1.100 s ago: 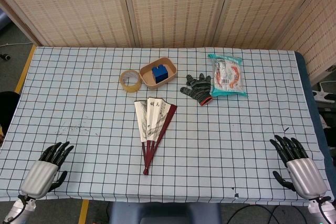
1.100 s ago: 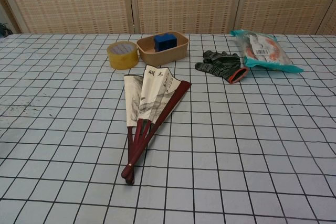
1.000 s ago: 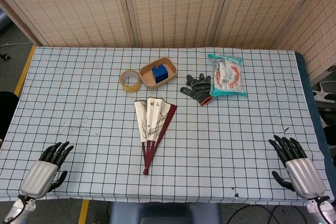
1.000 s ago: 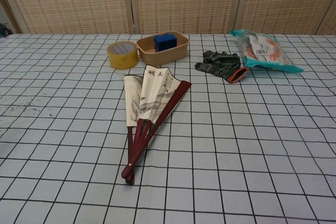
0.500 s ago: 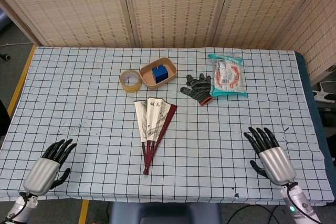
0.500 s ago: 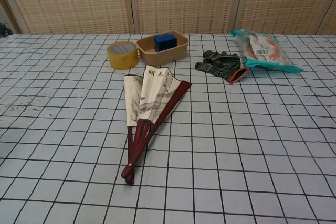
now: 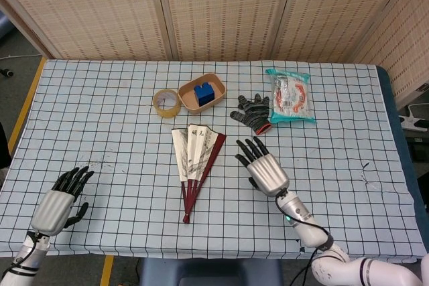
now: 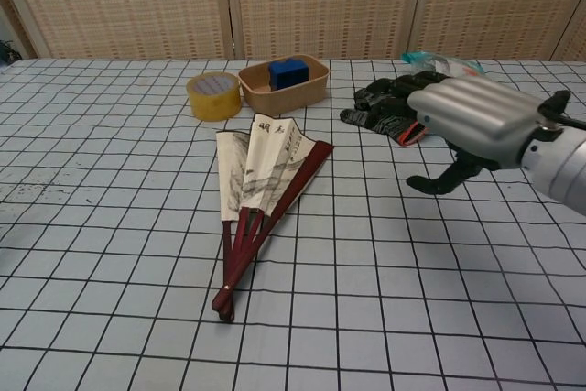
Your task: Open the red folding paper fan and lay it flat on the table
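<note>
Fan (image 7: pixel 195 164): red folding paper fan, only partly spread, lying flat on the checked table cloth (image 7: pixel 100 118) near table centre. Paper leaf with ink painting and writing fans toward 12 o'clock; dark red ribs gather to the pivot at 6 o'clock. Nothing touches it. In the chest view (image 8: pixel 259 194) the far guard stick lies along its 3 o'clock edge.

Right hand (image 7: pixel 263 165): held above the cloth just beside the fan, at its 3 o'clock. Fingers straight and apart, pointing toward 11 o'clock, back of hand up, nothing in it. Not touching the fan. In the chest view (image 8: pixel 462 119) it fills the 3 o'clock side of the frame, thumb hanging below the palm, clear of the cloth.

Left hand (image 7: pixel 59 202): at the near edge of the table, about 8 o'clock from the fan and well apart from it. Fingers spread, empty.

Tape roll (image 7: pixel 165 102): yellowish, at 11 o'clock from the fan, just beside the bowl.

Bowl (image 7: pixel 213 98): tan, oval, at 12 o'clock from the fan; a blue block (image 7: pixel 203 91) sits inside.

Glove (image 7: pixel 253 112): dark knit with an orange cuff, at 2 o'clock from the fan, lying flat.

Snack packet (image 7: pixel 289 96): teal-edged, at 3 o'clock of the glove, close beside it; partly hidden behind the right hand in the chest view.
</note>
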